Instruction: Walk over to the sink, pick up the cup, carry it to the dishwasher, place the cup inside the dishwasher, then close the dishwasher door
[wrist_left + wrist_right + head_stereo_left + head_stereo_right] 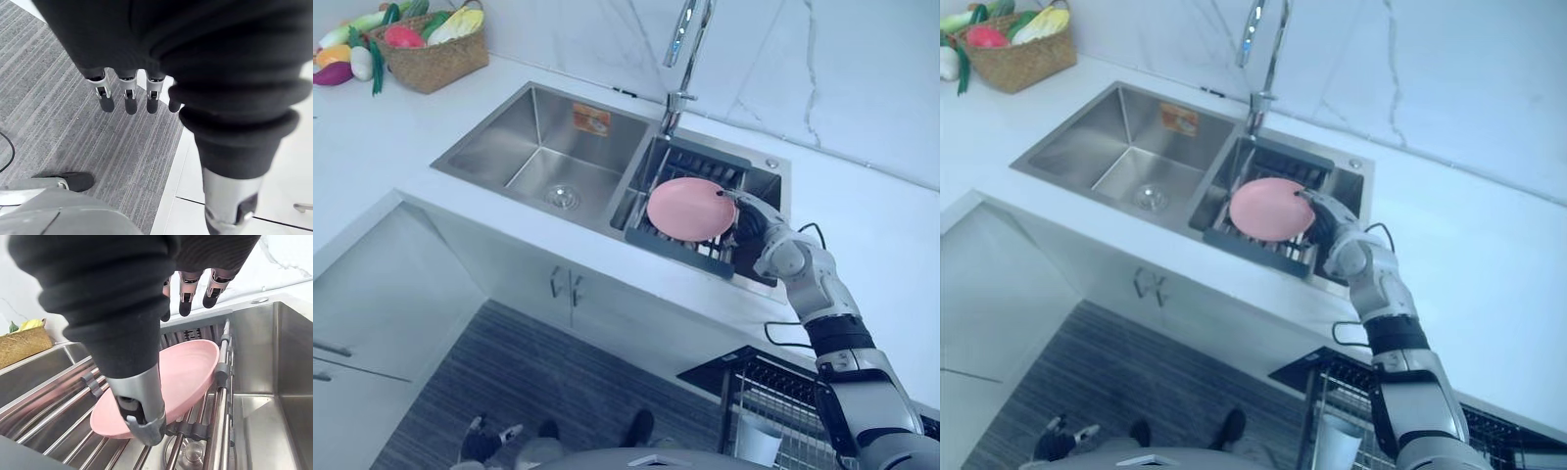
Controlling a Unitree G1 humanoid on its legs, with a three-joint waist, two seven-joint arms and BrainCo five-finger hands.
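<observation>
Right hand (751, 223) is at the rim of the pink dish (690, 208) (task says cup; what's here is a shallow dish); the dish leans tilted on the bar rack (677, 247) over the sink's (538, 147) right basin, which leaves its edge free for a pinch; fingers (186, 301) are straight above it and the thumb (142, 416) sits at its lower edge, spread apart and not clamped yet, judging by the gap; left hand (128, 93) hangs relaxed over the floor (58, 122), idle.
</observation>
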